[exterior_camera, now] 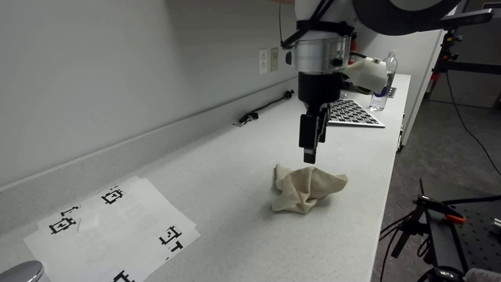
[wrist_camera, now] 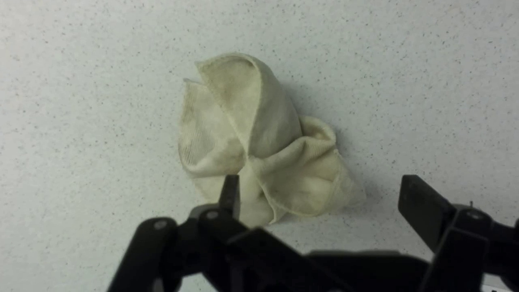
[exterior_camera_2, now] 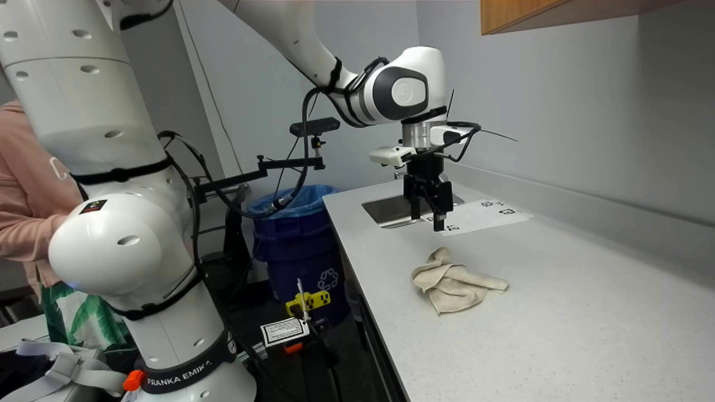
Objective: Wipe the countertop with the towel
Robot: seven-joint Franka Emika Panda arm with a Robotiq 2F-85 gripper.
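The towel (exterior_camera: 307, 190) is showing cream-beige, the counter (wrist_camera: 101, 121) off-white with dark specks, the gripper (wrist_camera: 320, 180) black. The checked board (exterior_camera: 349, 112) and marked paper (exterior_camera: 117, 233) are sharing 2 colours, black and white.

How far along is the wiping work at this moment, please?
Done: the spread black fingers seem positioned over the wrinkled cream-beige cloth towel; no wiping is evident. In hand: nothing; a gap separates fingers and towel in both exterior views. Remaining: probably grasping the towel, which lies bunched on the long, flat, off-white countertop, then wiping.
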